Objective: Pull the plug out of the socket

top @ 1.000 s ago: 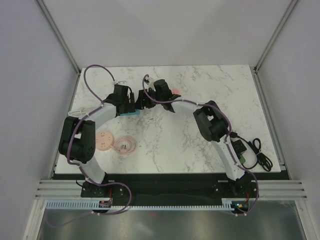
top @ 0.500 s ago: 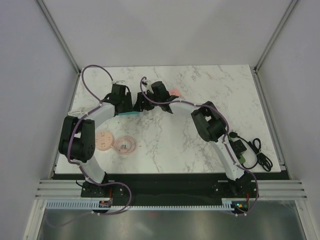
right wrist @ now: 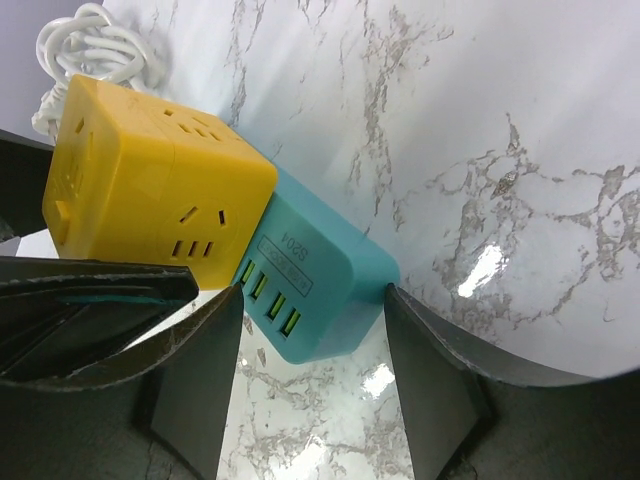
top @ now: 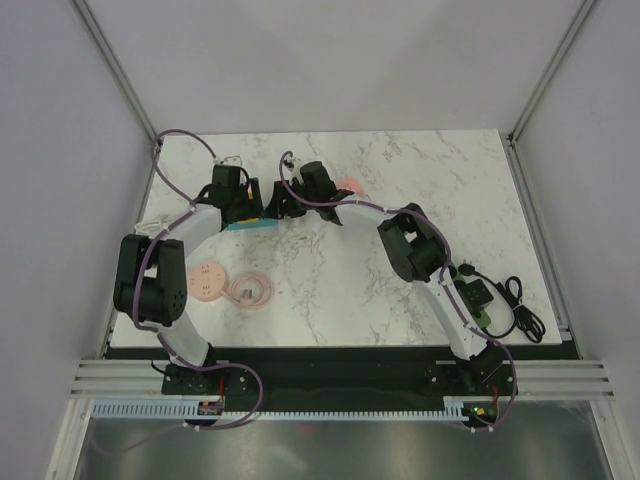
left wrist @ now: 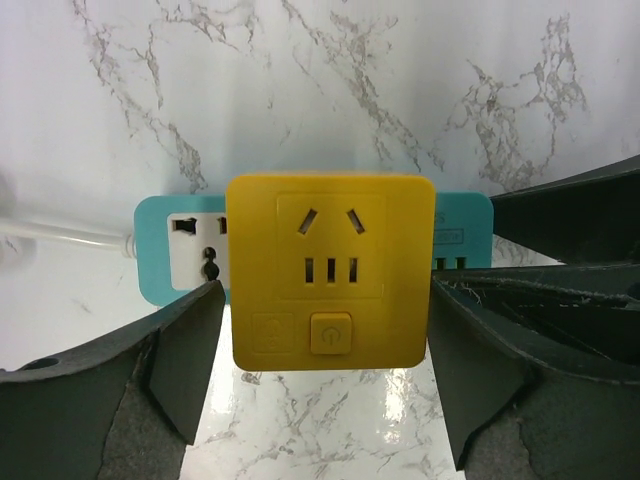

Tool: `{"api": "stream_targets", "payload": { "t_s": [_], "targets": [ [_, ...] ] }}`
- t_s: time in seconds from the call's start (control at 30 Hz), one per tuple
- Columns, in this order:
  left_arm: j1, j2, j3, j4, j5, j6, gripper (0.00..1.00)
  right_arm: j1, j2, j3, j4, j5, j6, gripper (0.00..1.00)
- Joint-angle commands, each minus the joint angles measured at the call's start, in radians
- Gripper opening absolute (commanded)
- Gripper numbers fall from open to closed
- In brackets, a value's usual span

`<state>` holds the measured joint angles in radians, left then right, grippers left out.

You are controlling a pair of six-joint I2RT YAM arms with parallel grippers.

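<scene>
Pull yellow plastic cube plug (left wrist: 330, 270) straight off teal power strip (right wrist: 322, 272), on marble table (top: 350, 285), ~9 o'clock of centre. Pin strip end w/ right gripper (right wrist: 312, 300) flanking it; squeeze cube's 3 & 9 sides w/ left gripper (left wrist: 328, 305) (clamped yet? can't tell, either one).

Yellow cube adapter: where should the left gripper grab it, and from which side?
Grip the yellow cube adapter by two opposite flat side faces, from above at a slant, staying higher than the teal strip it sits on. Those faces are parallel and upright, and the fingers of the left gripper flank them. Probably pull straight up.
</scene>
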<state>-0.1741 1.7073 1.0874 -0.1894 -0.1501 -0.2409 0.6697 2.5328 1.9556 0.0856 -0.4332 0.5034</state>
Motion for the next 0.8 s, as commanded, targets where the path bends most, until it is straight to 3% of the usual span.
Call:
{"api": "stream_targets", "payload": {
  "t_s": [0.0, 0.1, 0.37, 0.47, 0.5, 0.6, 0.73, 0.77],
  "targets": [
    [0.041, -0.038, 0.016, 0.06, 0.067, -0.043, 0.87, 0.004, 0.011, 0.042, 0.013, 0.014, 0.017, 0.66],
    [0.082, -0.018, 0.017, 0.077, 0.142, -0.089, 0.83, 0.004, 0.017, 0.049, 0.013, 0.011, 0.021, 0.66],
    [0.09, 0.005, 0.014, 0.088, 0.142, -0.083, 0.76, 0.004, 0.026, 0.058, 0.009, 0.002, 0.035, 0.63],
    [0.088, -0.009, 0.008, 0.091, 0.138, -0.075, 0.63, 0.004, 0.032, 0.065, 0.009, -0.001, 0.038, 0.63],
    [0.087, -0.012, 0.008, 0.093, 0.136, -0.071, 0.52, 0.004, 0.03, 0.066, 0.009, -0.002, 0.037, 0.63],
    [0.073, -0.031, -0.001, 0.096, 0.118, -0.058, 0.34, 0.005, 0.024, 0.065, 0.013, -0.002, 0.035, 0.65],
    [0.05, -0.034, -0.003, 0.096, 0.126, -0.06, 0.19, 0.002, 0.026, 0.066, 0.008, 0.013, 0.03, 0.66],
    [0.047, -0.034, -0.003, 0.096, 0.126, -0.06, 0.05, 0.004, 0.029, 0.069, 0.005, 0.016, 0.03, 0.66]
  ]
}}
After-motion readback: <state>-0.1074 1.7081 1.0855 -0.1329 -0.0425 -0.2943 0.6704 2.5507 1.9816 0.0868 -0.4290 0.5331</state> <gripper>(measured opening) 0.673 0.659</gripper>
